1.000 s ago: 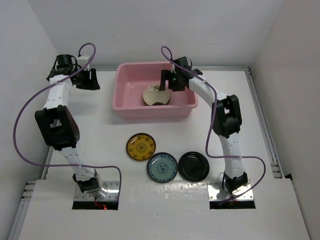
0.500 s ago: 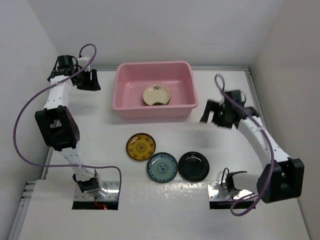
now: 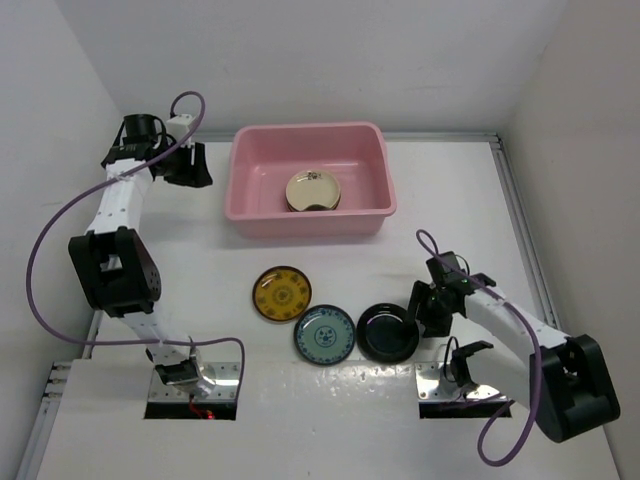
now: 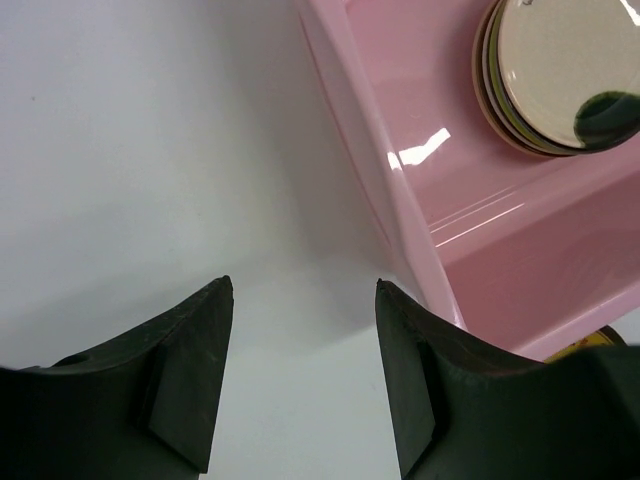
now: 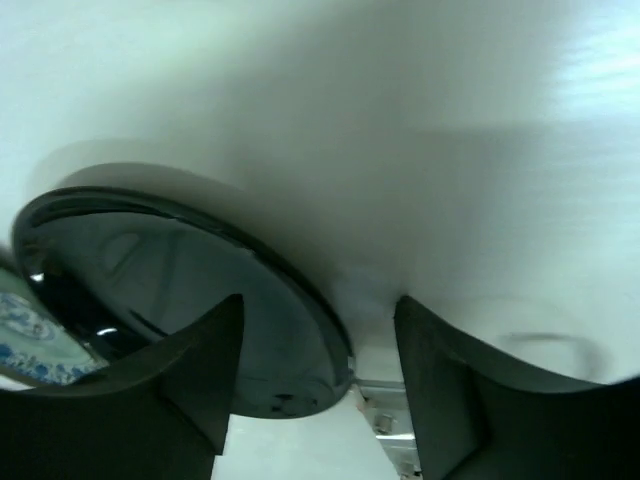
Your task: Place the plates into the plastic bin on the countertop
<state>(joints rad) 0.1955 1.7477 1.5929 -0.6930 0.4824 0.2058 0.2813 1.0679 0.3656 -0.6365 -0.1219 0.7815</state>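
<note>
Pink bin (image 3: 310, 222): at 12 o'clock on the white surface (image 3: 200, 270). The left wrist view cuts it off and shows only two walls and part of the floor.
Stack of plates (image 3: 313, 190): on the bin floor, a cream one on top. From overhead the number beneath cannot be made out. The left wrist view shows several rims edge-on, the stack partly cut by the frame.
Plates outside the bin: yellow plate (image 3: 282, 293), blue-grey plate (image 3: 325, 334) and black plate (image 3: 388, 332) lie in a row on the surface, toward 6 o'clock of the bin. Whether the blue-grey rim touches its neighbours or lies just beside them cannot be told.
Left gripper (image 4: 302, 300): spread, nothing between its fingers (image 4: 190, 370), over bare surface at 9 o'clock of the bin, near its wall.
Right gripper (image 5: 318, 310): spread, at 3 o'clock of the black plate. The blurred right wrist view shows the plate's rim in the gap between the fingers; contact cannot be told. In the overhead view the fingers are hard to make out.
Blue-grey plate, right wrist view: a sliver at the left edge only.
</note>
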